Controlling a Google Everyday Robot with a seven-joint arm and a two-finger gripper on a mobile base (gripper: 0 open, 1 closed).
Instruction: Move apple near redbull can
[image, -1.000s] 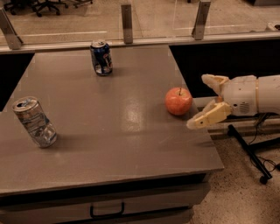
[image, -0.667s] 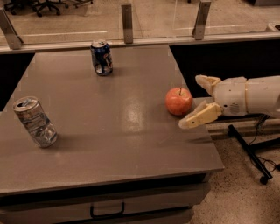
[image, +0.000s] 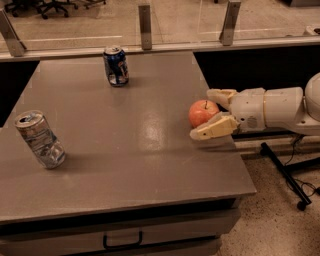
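Note:
The red-orange apple (image: 201, 112) sits near the right edge of the grey table (image: 125, 165). My gripper (image: 203, 113) reaches in from the right, open, with one finger behind the apple and one finger (image: 212, 129) in front of it, so the apple lies between them. The redbull can (image: 39, 138), silvery with pale markings, stands tilted at the table's left side, far from the apple.
A darker blue can (image: 116, 65) with white markings stands at the back of the table. A glass railing with metal posts (image: 145, 20) runs behind the table. A black stand base (image: 285, 172) is on the floor at the right.
My gripper has moved left toward the apple, and its fingers now straddle it. The apple and both cans have not moved.

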